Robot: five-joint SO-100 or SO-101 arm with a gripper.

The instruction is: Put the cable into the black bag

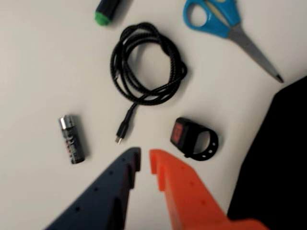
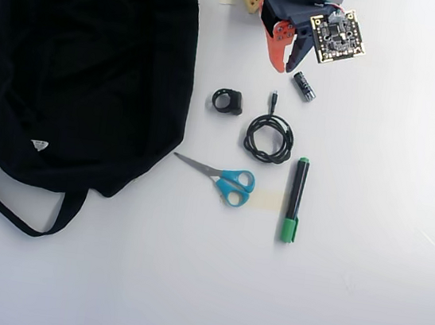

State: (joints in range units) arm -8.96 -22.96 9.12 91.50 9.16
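In the wrist view, the top edge cuts off the green-capped marker (image 1: 106, 11), leaving only its rear end, and crops the scissors (image 1: 225, 26) through the blue handles. The right and bottom edges cut off the black bag (image 1: 276, 163), which appears blurred. The print on the small cylindrical battery (image 1: 72, 139) is unreadable. In the overhead view, the top and left edges crop the black bag (image 2: 86, 65).

White table (image 2: 358, 309) carrying the black bag (image 2: 86, 65), the cable (image 2: 270, 137), blue scissors (image 2: 227, 181), green-capped marker (image 2: 294, 200), ring-shaped clip (image 2: 227, 101), small battery (image 2: 304, 87) lying near the cable.
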